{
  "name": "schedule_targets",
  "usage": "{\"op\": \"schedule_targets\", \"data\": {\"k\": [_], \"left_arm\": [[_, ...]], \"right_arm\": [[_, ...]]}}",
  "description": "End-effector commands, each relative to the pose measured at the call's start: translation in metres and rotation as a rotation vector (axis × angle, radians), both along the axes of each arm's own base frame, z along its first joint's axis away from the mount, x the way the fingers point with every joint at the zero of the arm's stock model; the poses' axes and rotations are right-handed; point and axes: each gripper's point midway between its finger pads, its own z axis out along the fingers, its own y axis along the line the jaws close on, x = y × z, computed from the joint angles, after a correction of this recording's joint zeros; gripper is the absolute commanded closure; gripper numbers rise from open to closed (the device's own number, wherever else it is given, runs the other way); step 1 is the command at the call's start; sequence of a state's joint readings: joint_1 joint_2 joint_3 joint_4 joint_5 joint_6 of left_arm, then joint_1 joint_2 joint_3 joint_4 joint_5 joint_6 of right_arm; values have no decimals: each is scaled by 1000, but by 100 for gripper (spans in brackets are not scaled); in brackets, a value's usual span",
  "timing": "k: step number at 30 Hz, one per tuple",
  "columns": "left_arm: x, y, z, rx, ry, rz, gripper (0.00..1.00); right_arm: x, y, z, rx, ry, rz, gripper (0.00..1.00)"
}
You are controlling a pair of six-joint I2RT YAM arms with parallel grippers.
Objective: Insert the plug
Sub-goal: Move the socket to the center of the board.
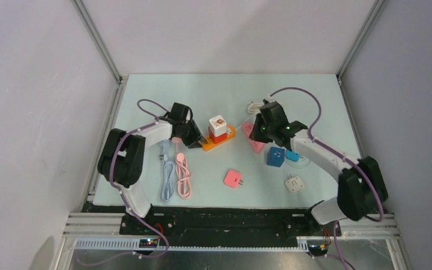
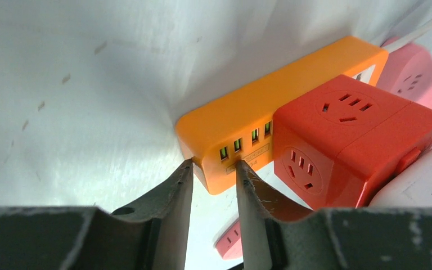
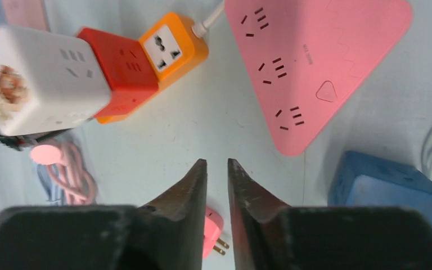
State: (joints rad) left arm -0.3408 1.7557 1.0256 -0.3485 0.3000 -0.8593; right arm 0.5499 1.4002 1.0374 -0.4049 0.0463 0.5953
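Orange strip (image 1: 209, 145) lies left of centre on the table (image 1: 315, 101) in my top view, with a red cube (image 1: 218, 138) on it and a white cube (image 1: 218, 125) on the red one. My left gripper (image 1: 196, 139) sits at the strip's left end. My right gripper (image 1: 260, 130) hangs over a pink triangular board (image 1: 256, 145). Two loose plugs lie nearer the bases, apart from both grippers: a pink plug (image 1: 233, 179) and, further right, a white plug (image 1: 295, 184).

From the left wrist I see the left gripper (image 2: 214, 166) narrowed, with the strip's (image 2: 259, 107) end corner right at the tips. I cannot tell whether they pinch it. The red cube (image 2: 349, 135) sits just beyond.

From the right wrist, the right gripper (image 3: 217, 162) shows a thin gap with nothing in it. The pink plug (image 3: 211, 233) lies on the table below the fingers, prongs pointing right. The board (image 3: 315, 62) is ahead on the right, the strip (image 3: 171, 45) ahead on the left.
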Motion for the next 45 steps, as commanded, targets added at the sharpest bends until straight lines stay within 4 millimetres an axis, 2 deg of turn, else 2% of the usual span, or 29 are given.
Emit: {"op": "schedule_targets", "data": {"k": [1,4,5,6,7,8,9,11,17,18,19,20,21,22,23,24,25,33,37,38,40,43,45], "left_arm": [[42,-3,16,-16,-100,35,63],[49,-2,15,-17,-104,37,63],[50,-2,15,-17,-105,34,63],[52,-2,14,-19,-103,32,62],[53,-3,13,-19,-105,26,62],[55,-4,11,-20,-103,20,62],[56,-4,11,-20,-103,18,63],[59,-6,7,-18,-101,7,63],[70,-13,7,-41,-106,-19,64],[73,-13,8,-39,-111,-20,64],[74,-13,6,-36,-111,-20,64],[76,-13,8,-37,-118,-24,64],[78,-14,7,-38,-120,-27,64],[80,-15,7,-36,-124,-36,64],[83,-16,6,-37,-128,-42,64],[85,-16,6,-33,-135,-53,64],[89,-17,5,-29,-145,-68,64],[120,-21,12,8,-239,-124,63],[135,-26,8,5,-249,-117,63],[137,-26,4,6,-242,-115,63],[143,-28,6,2,-253,-110,63],[148,-27,17,8,-284,-111,63],[149,-26,26,17,-311,-114,62]], "right_arm": [[18,21,-23,33,18,15,80],[28,43,-40,38,45,54,85],[33,48,-38,39,38,58,86],[35,53,-50,25,56,67,86],[40,58,-50,26,50,72,87],[42,62,-62,14,72,78,88],[46,66,-62,18,68,81,88],[53,73,-78,1,87,84,89],[77,90,-90,6,104,81,91],[85,93,-85,11,91,78,91],[87,92,-95,-5,109,70,92],[94,95,-90,0,97,67,93],[96,94,-99,-15,110,61,93],[102,96,-96,-10,100,59,94],[105,95,-103,-19,110,55,94],[112,98,-98,-11,97,53,94],[115,96,-104,-16,104,48,94],[154,86,-105,9,47,-8,95],[168,87,-106,48,30,6,95],[172,86,-104,51,20,10,99],[174,86,-100,50,14,23,100],[170,84,-83,62,-11,38,100],[166,81,-69,76,-27,38,96]]}}
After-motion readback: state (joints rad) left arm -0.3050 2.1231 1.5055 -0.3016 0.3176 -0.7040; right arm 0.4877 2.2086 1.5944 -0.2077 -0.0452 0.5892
